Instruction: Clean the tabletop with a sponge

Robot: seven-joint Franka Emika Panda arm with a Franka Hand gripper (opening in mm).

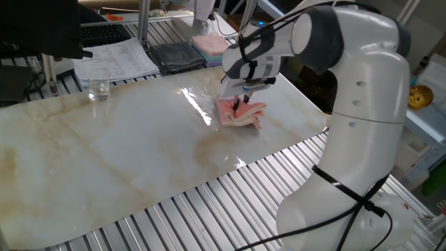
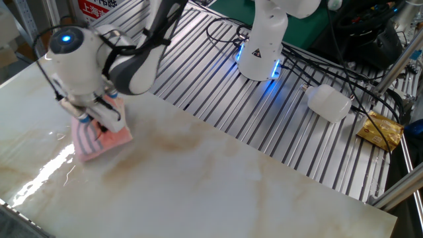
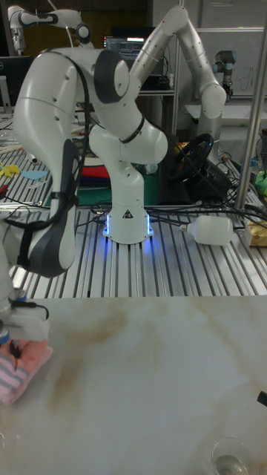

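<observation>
My jaws are closed on the sponge [image 1: 242,113], pinching a raised fold of it from above, and my gripper [image 1: 242,104] points straight down at the tabletop [image 1: 125,153]. The sponge lies pressed flat under me on the marble slab, toward the edge nearest my own base; seen from the other fixed camera its striped edge faces away from my base and the plain pink side sits just beside the slab's border with the ribbed metal slats [image 2: 218,86]. In the tall view only a corner of the sponge [image 3: 21,367] shows at the left margin, under the white block of my hand.

A wet, glossy streak [image 1: 196,106] shines on the slab just beside the sponge. A brownish smear [image 1: 209,145] marks the slab near the sponge, a little closer to the front edge.

Further off, at the far side of the table, lie a dark folded cloth [image 1: 174,54] and a second pink pad [image 1: 211,43] beside it. A glass [image 1: 98,88] stands on the slab's far edge, well apart from me, next to printed papers [image 1: 115,59].
</observation>
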